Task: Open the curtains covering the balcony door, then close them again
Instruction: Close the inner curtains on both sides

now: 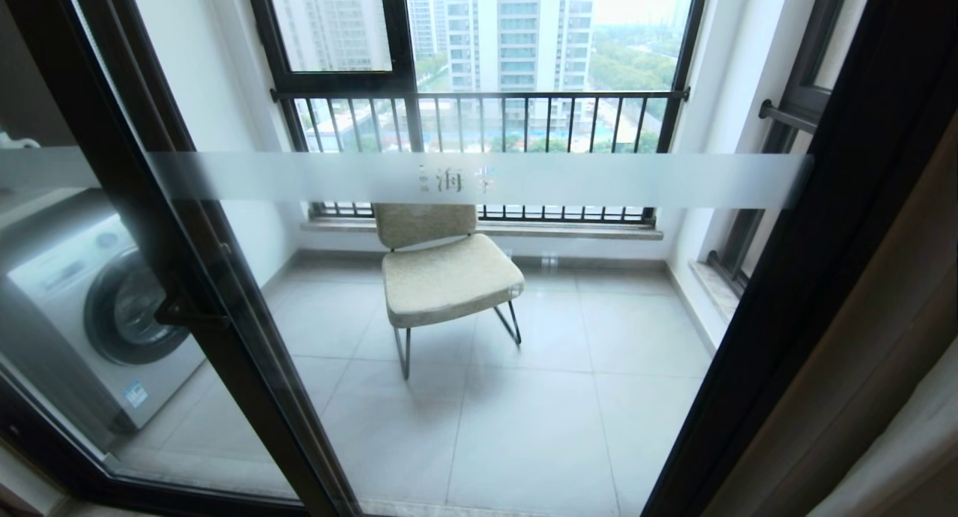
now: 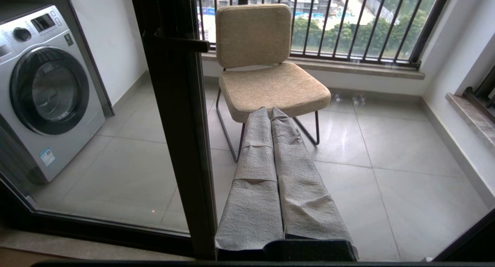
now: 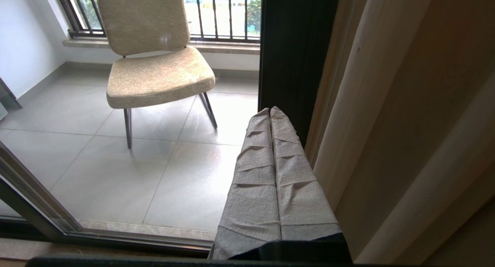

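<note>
Grey cloth-wrapped fingers of my left gripper (image 2: 271,114) and right gripper (image 3: 269,111) are pressed together on nothing, both hanging low before the tall black-framed glass balcony door (image 1: 479,180). The pale beige pleated curtains (image 3: 406,104) are bunched at the right edge, beside my right gripper. Beyond the glass stands a beige padded chair (image 1: 441,270); I judge a clumsy reach could knock the pane.

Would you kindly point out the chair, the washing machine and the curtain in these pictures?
chair (image 1: 449,277): head view, middle of the seat cushion.
washing machine (image 1: 131,311): head view, the round door on its front.
curtain (image 3: 406,116): right wrist view, a beige fold beside the black door frame.
</note>
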